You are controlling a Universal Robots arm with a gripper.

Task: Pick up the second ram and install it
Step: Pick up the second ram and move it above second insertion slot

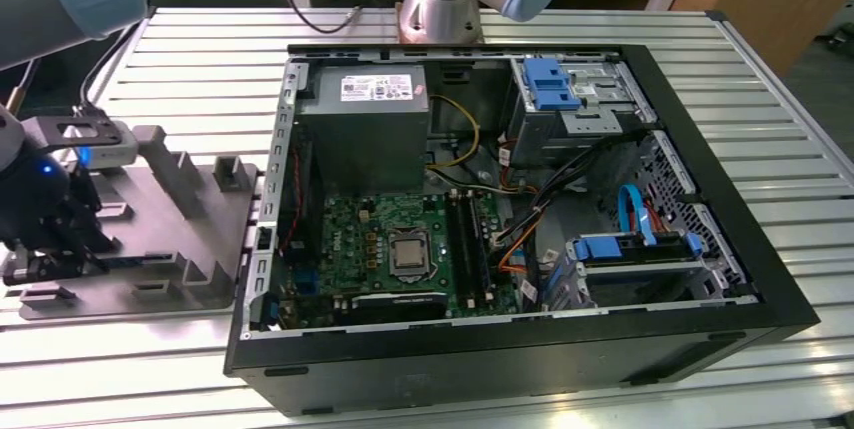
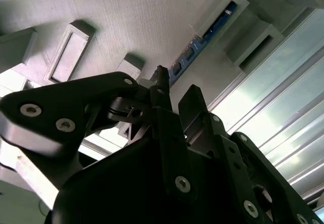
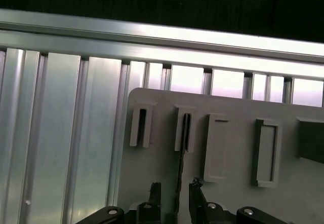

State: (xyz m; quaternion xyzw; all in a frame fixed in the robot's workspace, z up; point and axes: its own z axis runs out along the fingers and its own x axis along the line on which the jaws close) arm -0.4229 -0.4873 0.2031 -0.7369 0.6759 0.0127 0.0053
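The second ram [image 3: 178,173] stands on edge in a slot of the grey parts tray [image 3: 233,107]. It is a thin dark stick with a bluish edge [image 2: 196,42]. My gripper [image 3: 174,191] hangs low over the tray, open, one black finger [image 3: 154,189] on each side of the stick and not touching it. The second wrist view looks along the gripper [image 2: 176,89] toward the same slot. In the exterior view the gripper [image 1: 60,254] is at the exterior view's left, over the tray [image 1: 180,209], beside the open computer case [image 1: 534,339].
Inside the case lie the green motherboard [image 1: 380,239] with its dark memory slots [image 1: 467,239], a grey power supply [image 1: 363,119], blue drive brackets [image 1: 550,84] and loose cables. The tray carries several raised holders. The ribbed metal table [image 1: 774,129] surrounds everything.
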